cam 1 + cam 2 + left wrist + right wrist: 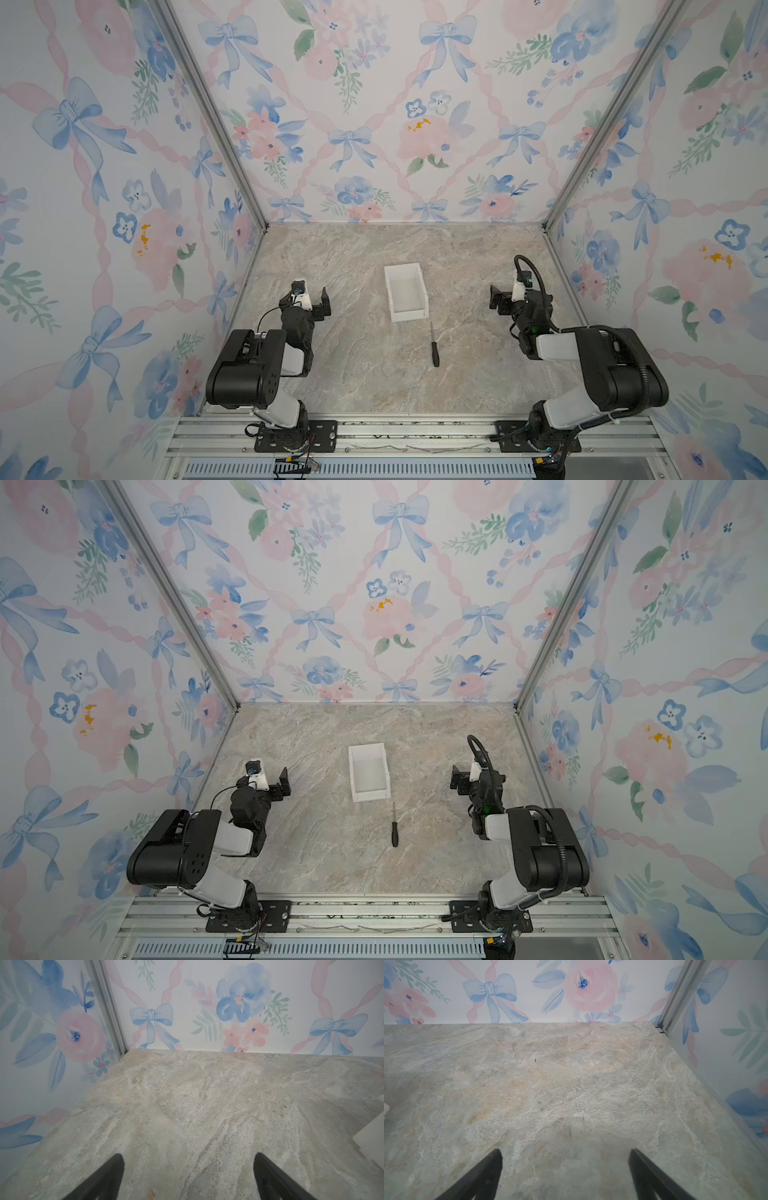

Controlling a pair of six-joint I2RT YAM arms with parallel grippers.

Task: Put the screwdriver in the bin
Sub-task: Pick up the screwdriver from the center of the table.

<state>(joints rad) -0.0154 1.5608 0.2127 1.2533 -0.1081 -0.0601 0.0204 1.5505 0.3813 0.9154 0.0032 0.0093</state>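
The screwdriver (434, 347) (394, 827), black-handled with a thin grey shaft, lies flat on the marble tabletop, its tip pointing at the bin. The white open-top bin (409, 316) (370, 796) stands just beyond it, mid-table, with nothing inside. My left gripper (311, 293) (270, 775) (189, 1156) hovers open to the left of the bin, only bare table between its fingers. My right gripper (505, 293) (465, 775) (565, 1151) is open too, right of the bin and empty. A corner of the bin (372, 1142) shows in the left wrist view. Neither wrist view shows the screwdriver.
Floral-papered walls close the table on three sides, with aluminium corner posts (262, 220) (546, 224). A metal rail (415, 432) carrying both arm bases runs along the front edge. The marble surface (374, 374) around the screwdriver is bare.
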